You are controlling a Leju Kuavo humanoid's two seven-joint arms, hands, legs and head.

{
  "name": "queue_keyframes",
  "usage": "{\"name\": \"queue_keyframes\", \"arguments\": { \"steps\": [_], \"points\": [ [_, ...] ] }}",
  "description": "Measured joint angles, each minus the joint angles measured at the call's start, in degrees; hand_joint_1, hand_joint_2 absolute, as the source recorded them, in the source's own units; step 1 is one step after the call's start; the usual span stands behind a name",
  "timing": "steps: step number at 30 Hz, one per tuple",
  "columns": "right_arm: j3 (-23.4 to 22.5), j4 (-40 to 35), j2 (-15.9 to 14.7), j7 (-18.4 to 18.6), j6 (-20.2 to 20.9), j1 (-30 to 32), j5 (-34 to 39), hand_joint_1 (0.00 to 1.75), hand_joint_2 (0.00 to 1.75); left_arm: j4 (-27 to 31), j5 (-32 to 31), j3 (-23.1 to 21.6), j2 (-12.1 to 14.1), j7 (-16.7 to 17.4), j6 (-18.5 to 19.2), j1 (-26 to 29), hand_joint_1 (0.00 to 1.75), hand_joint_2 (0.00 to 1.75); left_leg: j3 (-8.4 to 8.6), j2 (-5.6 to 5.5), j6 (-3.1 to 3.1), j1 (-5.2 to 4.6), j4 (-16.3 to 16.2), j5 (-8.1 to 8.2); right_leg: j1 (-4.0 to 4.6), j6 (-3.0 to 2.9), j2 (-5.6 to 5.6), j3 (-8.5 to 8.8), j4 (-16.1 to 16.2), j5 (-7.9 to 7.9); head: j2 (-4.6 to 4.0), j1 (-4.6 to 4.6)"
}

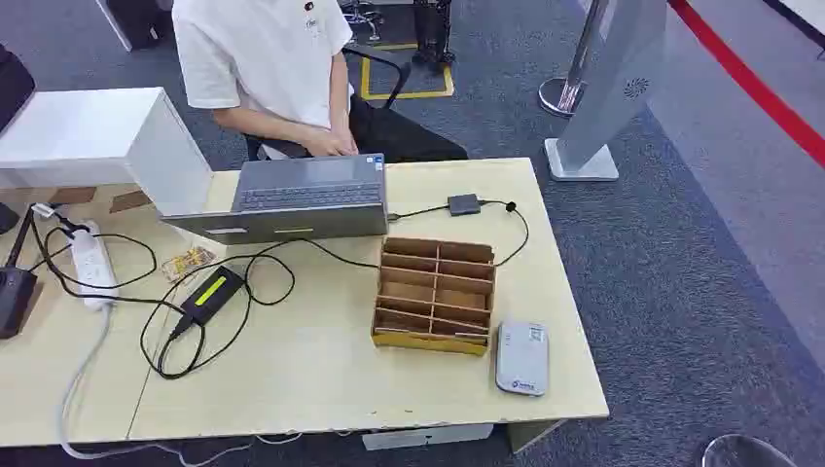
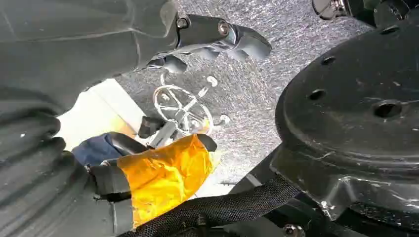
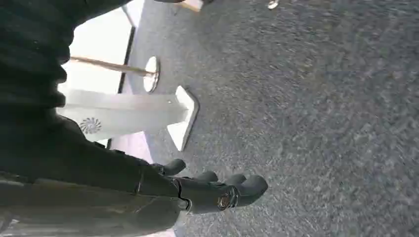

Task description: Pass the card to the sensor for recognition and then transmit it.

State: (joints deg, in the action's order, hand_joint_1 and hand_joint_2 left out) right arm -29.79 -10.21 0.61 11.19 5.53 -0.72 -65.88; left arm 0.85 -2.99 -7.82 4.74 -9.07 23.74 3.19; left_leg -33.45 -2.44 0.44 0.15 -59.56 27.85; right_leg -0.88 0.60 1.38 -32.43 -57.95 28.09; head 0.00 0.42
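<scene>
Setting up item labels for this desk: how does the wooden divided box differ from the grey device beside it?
The wooden box is brown, open-topped and split into compartments; the grey device is a flat, closed slab with rounded corners. The box is clearly larger and stands taller. Both rest on the pale table, near its right end.

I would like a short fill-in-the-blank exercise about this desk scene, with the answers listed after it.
1. The grey card sensor lies on the table just to the ___ of the wooden divider box.
2. The laptop stands in front of a seated ___.
3. The white power strip lies near the table's ___ end.

Missing words: right; person; left
</scene>
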Motion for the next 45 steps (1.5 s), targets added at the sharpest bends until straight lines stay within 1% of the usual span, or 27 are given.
{"name": "queue_keyframes", "arguments": {
  "steps": [2,6,8,19,20,22,24,25,27,28,29,30,33,34,37,40,41,43,45],
  "points": [
    [-0.2,0.0,0.0,0.0,-1.2,0.0,0.8,0.0,1.75,0.0,0.1,0.2,0.0,0.0,-0.1,0.0,0.0,1.75,0.0,0.0,0.0,0.0,0.0,0.0,0.0,0.0,0.0,0.0,0.0,0.0,0.02,0.02],
    [-2.2,0.0,-0.4,0.2,-8.9,0.1,3.0,0.0,1.75,0.0,0.7,0.8,-0.1,0.0,-0.8,0.3,0.0,1.75,-0.01,0.0,0.0,-0.01,0.0,0.0,-0.01,0.0,0.0,0.0,0.0,0.0,0.0,0.0],
    [-2.8,-0.1,-0.9,0.1,-10.9,0.1,3.0,0.0,1.75,0.0,0.8,1.2,-0.2,0.0,-1.0,0.6,0.0,1.75,0.0,0.01,0.0,-0.01,0.0,0.0,-0.01,0.0,0.0,0.0,0.0,0.0,0.0,0.02],
    [-4.2,-0.1,-1.6,0.1,-11.3,0.2,2.8,0.0,1.75,0.0,0.8,1.7,-0.4,0.0,-1.2,1.0,0.0,1.75,0.0,0.0,0.0,0.0,0.0,0.0,0.0,0.0,0.0,-0.01,0.0,0.0,0.0,0.02],
    [-4.2,-0.1,-1.6,0.0,-12.0,0.2,2.7,0.0,1.75,0.0,0.8,1.7,-0.5,0.0,-1.2,1.0,0.0,1.75,0.0,0.0,0.0,0.0,0.0,0.0,0.0,0.0,0.0,-0.01,0.0,0.0,0.0,0.0],
    [-4.4,-0.1,-1.7,-1.1,-16.6,0.2,2.9,0.0,1.75,0.0,0.9,1.9,-0.5,0.0,-1.5,1.1,0.0,1.75,0.0,0.0,0.0,0.0,0.0,0.0,0.0,0.0,0.0,-0.01,0.0,0.0,0.0,-0.02],
    [-5.0,-0.3,-1.9,-3.1,-22.3,0.3,3.6,0.0,1.75,0.0,1.2,2.4,-0.6,0.0,-2.0,1.2,0.0,1.75,-0.01,0.01,0.0,0.0,0.0,0.0,0.0,0.0,0.0,0.0,0.0,0.0,0.0,0.0],
    [-5.5,-0.5,-2.5,-4.5,-24.1,0.2,4.2,0.0,1.75,0.0,0.9,2.6,-0.5,0.0,-2.3,1.3,0.0,1.75,-0.04,0.0,0.0,-0.03,0.0,0.0,-0.02,0.0,0.0,0.0,0.0,0.0,0.0,0.02],
    [-6.4,-0.7,-5.0,-6.5,-24.4,-0.4,4.9,0.0,1.75,0.0,-0.8,2.7,0.1,-0.2,-2.3,1.5,0.0,1.75,-0.06,0.02,0.01,-0.09,0.0,0.0,-0.14,0.01,0.0,-0.01,0.0,-0.01,0.02,0.06],
    [-6.9,-1.2,-7.3,-6.2,-23.3,-1.1,4.8,0.0,1.75,0.0,-1.5,2.7,0.9,-0.5,-1.8,1.6,0.0,1.75,-0.07,0.05,0.03,-0.1,0.0,-0.01,-0.15,0.09,0.02,0.0,0.0,-0.05,0.0,-0.11],
    [-7.2,-1.7,-9.5,-5.5,-21.6,-2.1,4.5,0.0,1.75,0.0,-2.0,2.7,1.6,-0.8,-1.1,1.6,0.0,1.75,-0.07,0.1,0.05,-0.14,0.0,-0.02,-0.17,0.09,0.08,-0.02,0.0,-0.06,0.0,0.09],
    [-7.3,-2.2,-11.9,-5.0,-21.2,-3.1,4.3,0.0,1.75,0.0,-2.6,2.7,2.3,-1.3,-0.6,1.6,0.0,1.75,-0.05,0.12,0.06,-0.17,0.0,-0.02,-0.26,0.15,0.11,-0.04,0.0,-0.1,0.0,0.02],
    [-8.2,-3.7,-17.7,-5.2,-22.9,-6.9,4.0,0.0,1.75,0.0,-3.9,2.7,3.9,-2.2,-0.5,1.6,0.0,1.75,-0.04,0.22,0.17,-0.25,0.0,-0.08,-0.27,0.2,0.19,-0.04,0.0,-0.2,0.0,0.09],
    [-8.4,-4.0,-19.0,-5.2,-23.1,-8.1,3.9,0.0,1.75,0.0,-4.1,2.7,4.2,-2.3,-0.5,1.6,0.0,1.75,-0.04,0.24,0.21,-0.27,0.0,-0.11,-0.28,0.24,0.21,-0.04,0.0,-0.22,0.0,-0.07],
    [-8.5,-5.3,-23.5,-5.4,-23.7,-13.1,3.4,0.0,1.75,0.0,-4.9,2.7,4.6,-3.7,-1.1,1.6,0.0,1.75,-0.06,0.25,0.28,-0.38,0.0,-0.17,-0.38,0.3,0.25,-0.09,0.0,-0.3,0.02,-0.02],
    [-8.4,-6.4,-27.0,-5.1,-23.1,-18.2,2.3,0.0,1.75,0.0,-5.3,2.7,4.8,-4.2,-1.5,1.5,0.0,1.75,0.04,0.34,0.36,-0.4,0.0,-0.23,-0.39,0.34,0.32,-0.09,0.0,-0.35,0.02,-0.04],
    [-8.4,-6.7,-27.8,-5.0,-23.0,-19.5,2.3,0.0,1.75,0.0,-5.3,2.7,4.8,-4.2,-1.6,1.5,0.0,1.75,0.03,0.28,0.38,-0.4,-0.1,-0.25,-0.39,0.34,0.27,-0.08,0.0,-0.35,0.02,0.06],
    [-8.4,-7.2,-29.1,-5.1,-23.5,-21.3,2.2,0.0,1.75,0.0,-5.5,2.7,4.8,-4.2,-1.7,1.6,0.0,1.75,-0.02,0.19,0.37,-0.38,-0.1,-0.29,-0.38,0.34,0.21,-0.06,0.0,-0.35,0.0,0.0],
    [-8.2,-7.4,-30.2,-5.2,-24.1,-23.0,0.7,0.0,1.75,0.0,-5.7,2.7,4.7,-4.2,-1.8,1.6,0.0,1.75,-0.13,0.16,0.37,-0.41,0.0,-0.29,-0.41,0.34,0.16,-0.09,0.0,-0.35,0.0,-0.02]
  ]
}}
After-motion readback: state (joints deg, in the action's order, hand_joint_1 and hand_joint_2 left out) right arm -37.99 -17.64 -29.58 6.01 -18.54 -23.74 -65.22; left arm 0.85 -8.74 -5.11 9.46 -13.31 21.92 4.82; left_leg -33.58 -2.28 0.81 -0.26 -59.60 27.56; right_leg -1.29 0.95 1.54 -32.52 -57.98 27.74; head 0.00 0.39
